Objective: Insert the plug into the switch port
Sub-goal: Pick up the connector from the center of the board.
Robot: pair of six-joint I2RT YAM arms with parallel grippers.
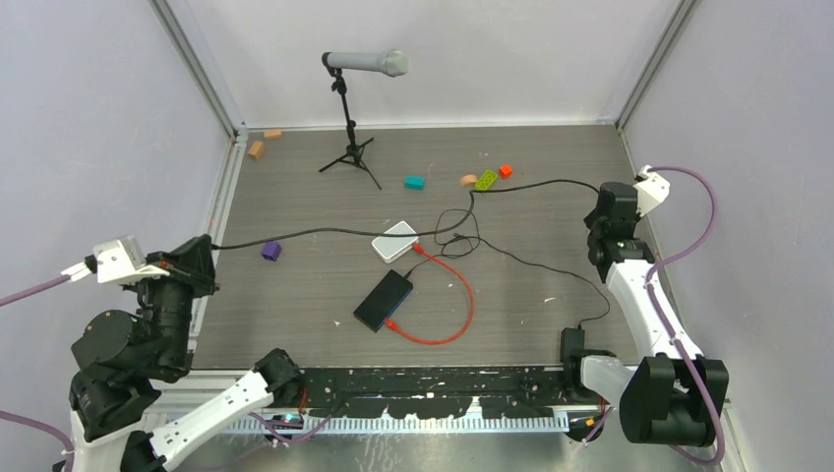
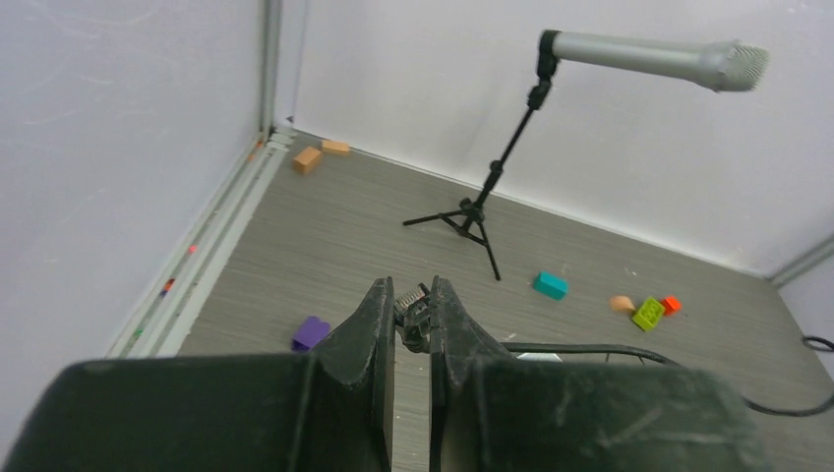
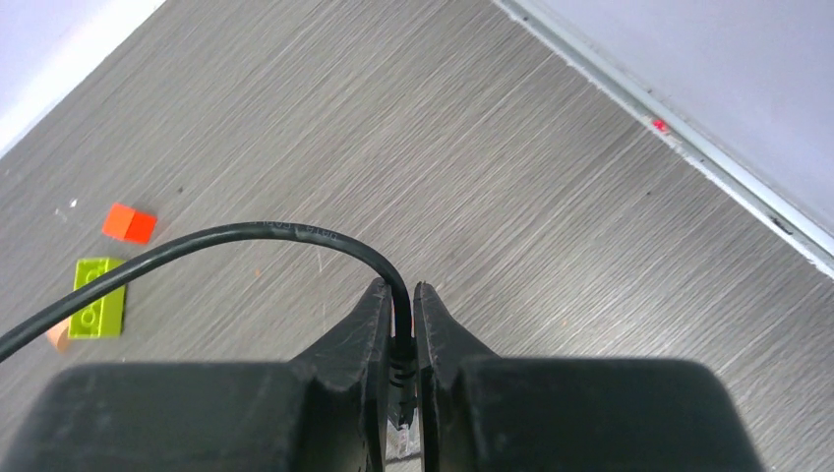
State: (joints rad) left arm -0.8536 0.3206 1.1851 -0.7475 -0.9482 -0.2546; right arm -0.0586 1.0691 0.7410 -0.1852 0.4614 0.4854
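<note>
The flat black box (image 1: 382, 300) lies mid-table, its blue edge with the switch port (image 1: 400, 303) facing right. A thin red cable (image 1: 466, 295) loops from beside the white box (image 1: 395, 242) round to the plug (image 1: 391, 323) at the black box's near right corner. Whether the plug is seated I cannot tell. My left gripper (image 1: 205, 258) (image 2: 411, 295) is at the far left, shut on a black cable's connector (image 2: 416, 313). My right gripper (image 1: 597, 197) (image 3: 401, 290) is at the far right, shut on that black cable's (image 1: 334, 231) (image 3: 246, 234) other connector.
A microphone (image 1: 366, 63) on a tripod stand (image 1: 349, 157) is at the back. Loose blocks lie around: purple (image 1: 271, 251), teal (image 1: 414, 182), green (image 1: 486, 180), orange (image 1: 506, 171), tan (image 1: 257, 148). A thin black wire (image 1: 531, 264) runs to an adapter (image 1: 572, 344).
</note>
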